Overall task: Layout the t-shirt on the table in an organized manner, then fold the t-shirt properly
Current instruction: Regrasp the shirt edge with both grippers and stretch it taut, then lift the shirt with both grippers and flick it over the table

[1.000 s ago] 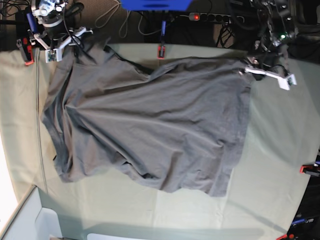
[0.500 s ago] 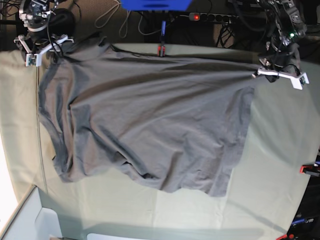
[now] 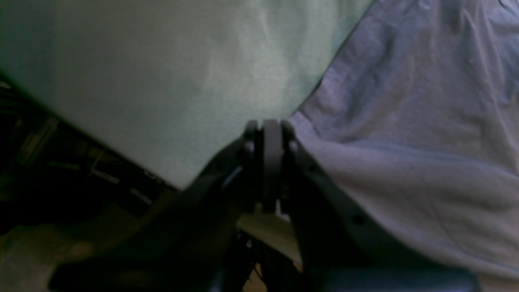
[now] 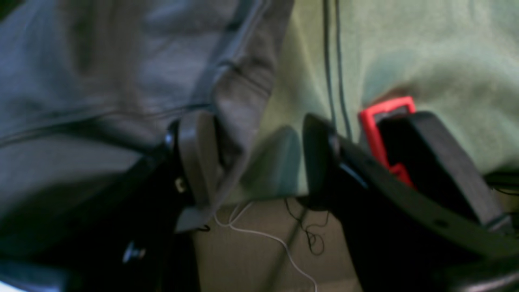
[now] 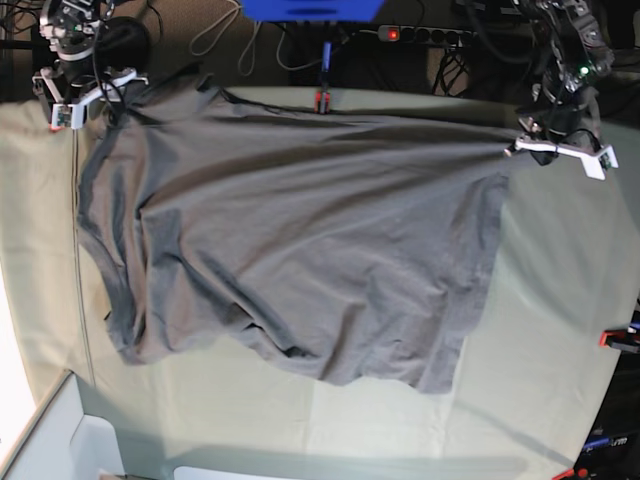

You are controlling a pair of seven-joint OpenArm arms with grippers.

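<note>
The grey t-shirt lies spread across the mint-green table, its far edge pulled into a straight line. My left gripper is at the far right, shut on a corner of the t-shirt; in the left wrist view the left gripper has its jaws pressed together at the fabric's edge. At the far left, my right gripper stands open. In the right wrist view a hemmed edge of the t-shirt drapes against one finger, and green cloth shows in the gap of the right gripper.
Red clamps hold the cloth at the table's edges. A power strip and cables lie beyond the far edge. A white box sits at the near left corner.
Both grippers moved outward, away from each other, and the shirt's far edge went from slack and bunched to stretched straight. Over the last half second almost nothing has moved.
</note>
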